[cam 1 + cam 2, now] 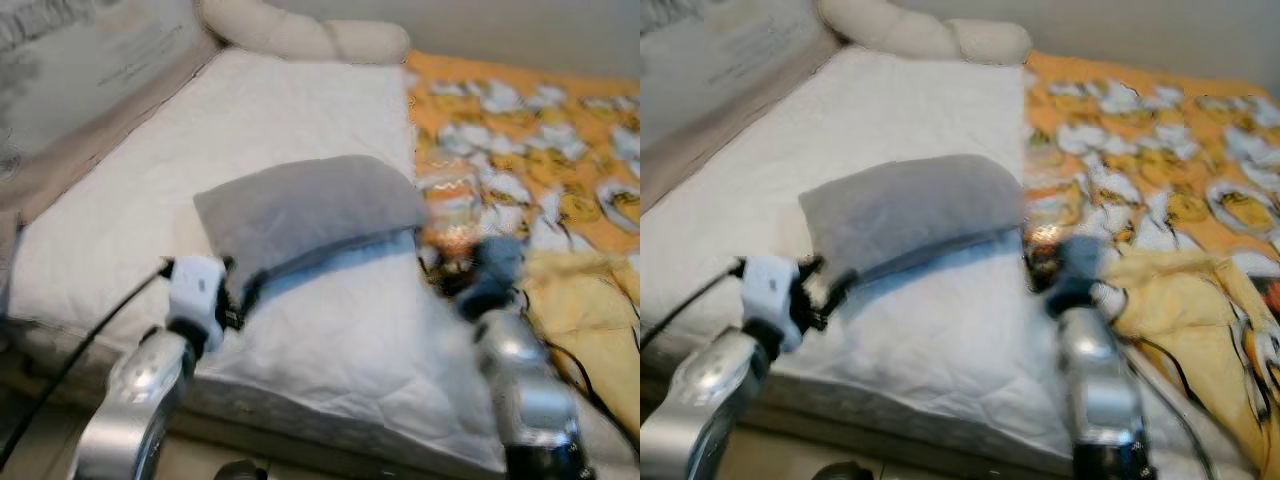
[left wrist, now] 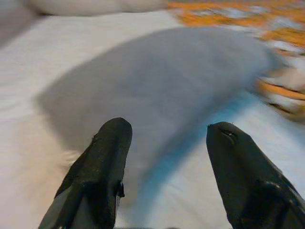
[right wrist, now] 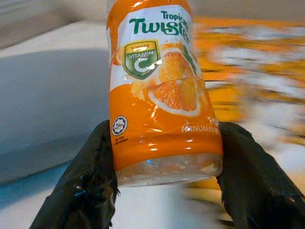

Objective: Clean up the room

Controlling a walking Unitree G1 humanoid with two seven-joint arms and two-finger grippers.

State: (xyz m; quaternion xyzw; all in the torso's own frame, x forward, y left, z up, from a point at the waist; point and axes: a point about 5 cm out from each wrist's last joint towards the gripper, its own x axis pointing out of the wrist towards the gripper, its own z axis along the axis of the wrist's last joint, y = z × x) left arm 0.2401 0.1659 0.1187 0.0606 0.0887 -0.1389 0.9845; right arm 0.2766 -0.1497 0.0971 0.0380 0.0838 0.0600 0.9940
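I have the right gripper (image 3: 162,176) pinching an orange juice bottle (image 3: 159,90), which stands upright between its fingers above the bed (image 1: 300,100) by the orange patterned blanket (image 1: 540,130). My left gripper (image 2: 167,157) is spread, pointed at the grey pillow (image 1: 310,210) lying just ahead, its long axis crosswise.

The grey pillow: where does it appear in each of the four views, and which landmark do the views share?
Left eye view: grey pillow at centre, on the white mattress.
Right eye view: left of centre.
Left wrist view: just beyond the open left pincer, across the middle.
Right wrist view: behind the orange juice bottle held by the right pincer, blurred.
Shared landmark: the orange patterned blanket.
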